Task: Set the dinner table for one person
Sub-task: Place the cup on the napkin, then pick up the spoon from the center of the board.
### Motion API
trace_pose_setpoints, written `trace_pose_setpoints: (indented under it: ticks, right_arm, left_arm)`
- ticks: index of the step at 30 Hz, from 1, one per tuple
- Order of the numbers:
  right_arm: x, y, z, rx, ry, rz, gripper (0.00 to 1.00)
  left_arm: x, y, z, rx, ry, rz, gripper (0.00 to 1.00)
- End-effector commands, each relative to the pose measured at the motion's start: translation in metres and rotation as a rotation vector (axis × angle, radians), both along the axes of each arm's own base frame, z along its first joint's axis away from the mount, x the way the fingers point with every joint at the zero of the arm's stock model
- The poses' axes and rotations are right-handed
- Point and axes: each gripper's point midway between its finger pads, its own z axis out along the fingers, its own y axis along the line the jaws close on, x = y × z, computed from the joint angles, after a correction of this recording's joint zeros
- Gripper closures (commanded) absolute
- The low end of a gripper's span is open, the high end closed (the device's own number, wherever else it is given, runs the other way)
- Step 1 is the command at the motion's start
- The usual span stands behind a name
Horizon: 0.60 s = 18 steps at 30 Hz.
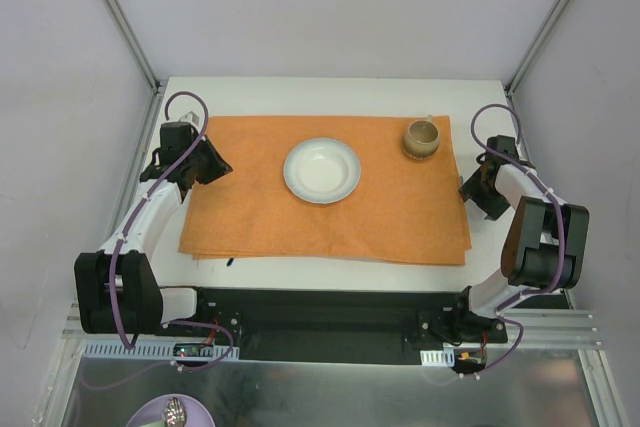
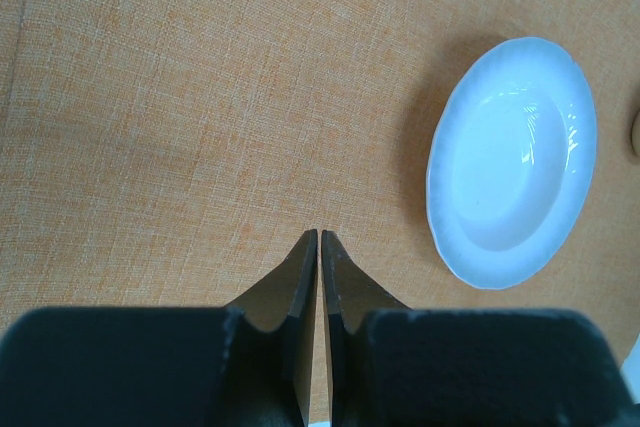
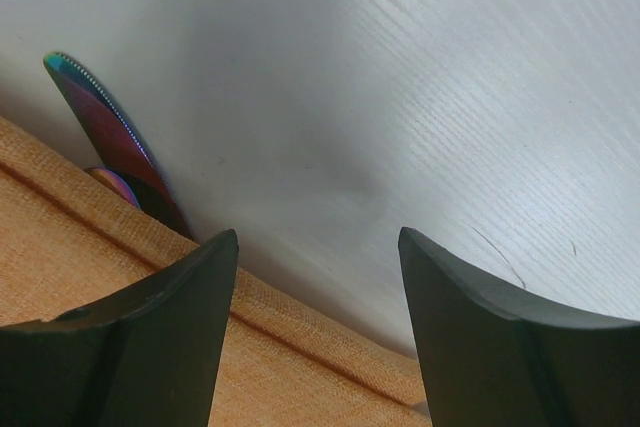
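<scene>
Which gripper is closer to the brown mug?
Right. The right gripper is just right of the mug; the left gripper is far left, beyond the plate.

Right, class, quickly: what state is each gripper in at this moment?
Left gripper: closed, holding nothing.
Right gripper: open, nothing between its jaws.

- The cloth (image 1: 250, 207) lies bare to the left of the plate (image 1: 321, 170) — open room there.
- A cup (image 1: 421, 138) blocks the cloth's far right corner.
- A knife blade (image 3: 110, 137) lies on the table (image 3: 450, 97) — right against the cloth's edge.
</scene>
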Motion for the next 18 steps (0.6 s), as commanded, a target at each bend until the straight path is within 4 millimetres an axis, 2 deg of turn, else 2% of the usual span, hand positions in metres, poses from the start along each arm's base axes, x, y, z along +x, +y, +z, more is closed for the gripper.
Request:
trace_pose_setpoints:
  ticks: [1,9,18]
  right_arm:
    - [0.002,0.002,0.000,0.017,0.001,0.016,0.31]
    - [0.004,0.011,-0.002,0.067,-0.006,0.046,0.31]
    - [0.021,0.030,0.013,0.154,-0.132,0.108,0.31]
  left_arm:
    - [0.001,0.000,0.005,-0.013,-0.014,0.007,0.96]
    - [-0.001,0.000,0.002,-0.012,-0.008,0.008,0.96]
    - [0.000,0.000,0.001,-0.013,-0.005,0.009,0.96]
